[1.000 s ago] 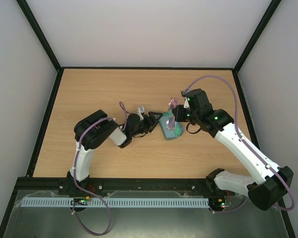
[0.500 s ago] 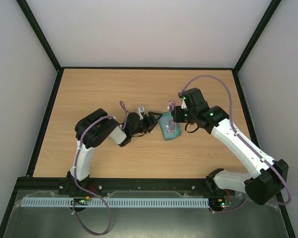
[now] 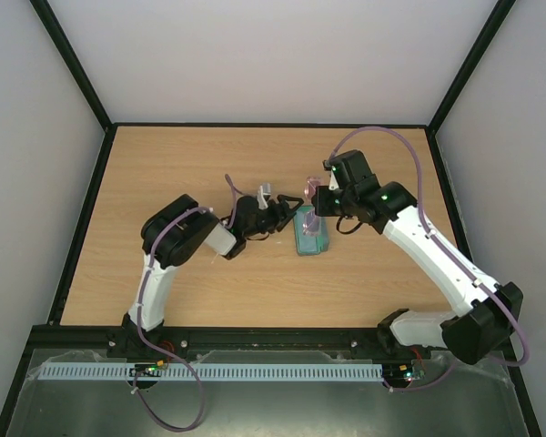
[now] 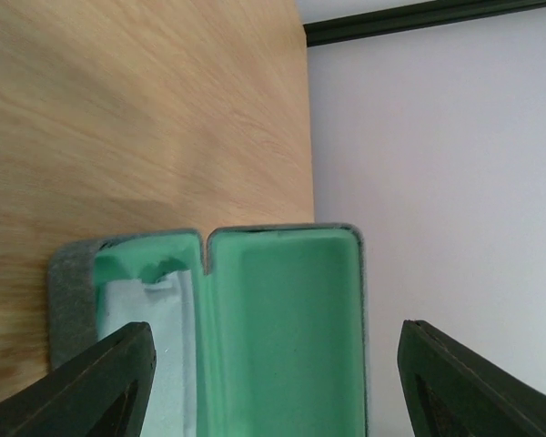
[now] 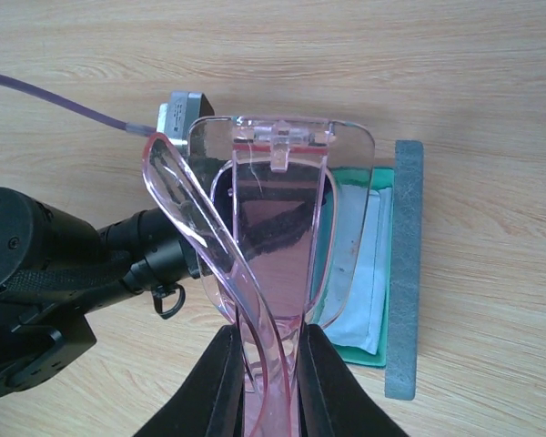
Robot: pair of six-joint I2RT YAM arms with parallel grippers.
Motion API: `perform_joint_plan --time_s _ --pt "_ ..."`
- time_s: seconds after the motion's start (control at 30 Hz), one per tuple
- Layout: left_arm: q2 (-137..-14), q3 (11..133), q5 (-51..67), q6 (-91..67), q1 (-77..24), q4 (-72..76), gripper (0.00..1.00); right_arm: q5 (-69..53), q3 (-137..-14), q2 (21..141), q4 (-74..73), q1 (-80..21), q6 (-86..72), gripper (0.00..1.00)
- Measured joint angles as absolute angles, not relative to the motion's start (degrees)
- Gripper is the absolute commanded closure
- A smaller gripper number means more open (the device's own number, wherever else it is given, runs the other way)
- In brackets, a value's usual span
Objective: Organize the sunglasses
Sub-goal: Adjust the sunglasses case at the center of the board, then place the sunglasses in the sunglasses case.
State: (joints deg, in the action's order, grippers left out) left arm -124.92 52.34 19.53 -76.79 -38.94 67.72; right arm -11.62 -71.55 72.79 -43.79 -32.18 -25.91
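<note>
The sunglasses (image 3: 311, 188) are folded, pink and see-through, and my right gripper (image 3: 317, 202) is shut on them. In the right wrist view the sunglasses (image 5: 273, 209) stick out past the right gripper (image 5: 271, 350), over the near left side of the open case (image 5: 405, 273), whose light blue cloth (image 5: 364, 282) lies in the base. My left gripper (image 3: 282, 217) is open beside the case (image 3: 309, 238). In the left wrist view the case's green-lined lid (image 4: 282, 309) stands between the spread fingers of the left gripper (image 4: 275, 328), apart from the right finger, with the cloth (image 4: 155, 346) at the left.
The wooden table (image 3: 191, 164) is bordered by a black rail and white walls on three sides. The two arms meet at the table's middle, the left arm's wrist (image 5: 55, 264) close to the held sunglasses.
My right gripper carried the sunglasses left and toward the back, over the case's far end. My left gripper shifted slightly toward the back, and the case turned straighter.
</note>
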Motion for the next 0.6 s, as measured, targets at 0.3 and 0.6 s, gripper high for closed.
perform_joint_plan --time_s 0.3,0.6 --pt "-112.1 35.8 20.6 -77.2 -35.3 67.5 0.19 -11.5 -73.5 75.6 -46.1 -32.2 -25.7 0.9" --pt "-85.0 31.3 23.2 -70.9 -33.0 53.2 0.18 -11.3 -76.7 86.4 -48.4 -32.2 -23.8 0.9"
